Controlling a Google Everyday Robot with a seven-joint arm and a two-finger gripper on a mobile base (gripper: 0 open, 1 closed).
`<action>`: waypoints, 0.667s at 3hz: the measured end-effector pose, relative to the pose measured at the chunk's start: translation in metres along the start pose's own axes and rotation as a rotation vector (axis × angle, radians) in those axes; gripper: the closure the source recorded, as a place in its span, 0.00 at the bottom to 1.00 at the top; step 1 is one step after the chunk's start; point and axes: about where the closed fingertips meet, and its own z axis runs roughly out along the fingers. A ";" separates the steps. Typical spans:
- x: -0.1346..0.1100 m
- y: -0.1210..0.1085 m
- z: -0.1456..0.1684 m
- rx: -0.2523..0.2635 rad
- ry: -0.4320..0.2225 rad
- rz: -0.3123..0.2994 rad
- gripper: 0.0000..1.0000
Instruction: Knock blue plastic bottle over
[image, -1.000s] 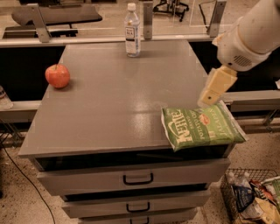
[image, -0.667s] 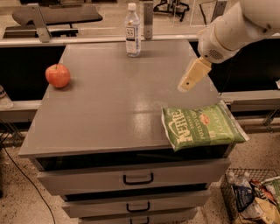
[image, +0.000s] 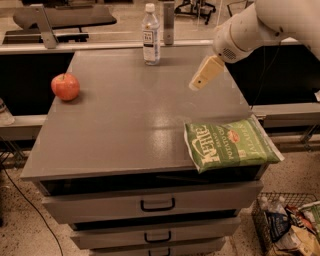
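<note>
Looking down on a grey worktop (image: 125, 130). Seeing a green bag (image: 227, 145) lying at its front right corner. Noting the gripper (image: 195, 85) hanging above the right rear, jaws wide open, gripping nothing. Finding the bottle (image: 151, 35) standing upright at the back edge, well apart from the gripper; apple (image: 65, 86) sitting near the left edge.

views: single camera view
position: in front of the grey metal drawer cabinet (image: 130, 115), higher than its top
facing: tilted down, looking forward to the far edge
range: mid; whole top, drawer fronts and floor in frame
gripper: tan gripper (image: 202, 77) on white robot arm (image: 260, 25), upper right, over the top
beyond gripper: small clear plastic bottle with white cap (image: 151, 35), left of it, farther from camera
nearer than gripper: green crinkled chip bag (image: 227, 145)
cropped: wire basket (image: 256, 222), low right of gripper
</note>
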 end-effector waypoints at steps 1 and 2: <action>0.002 -0.011 0.025 0.028 -0.019 0.027 0.00; 0.001 -0.035 0.060 0.071 -0.060 0.086 0.00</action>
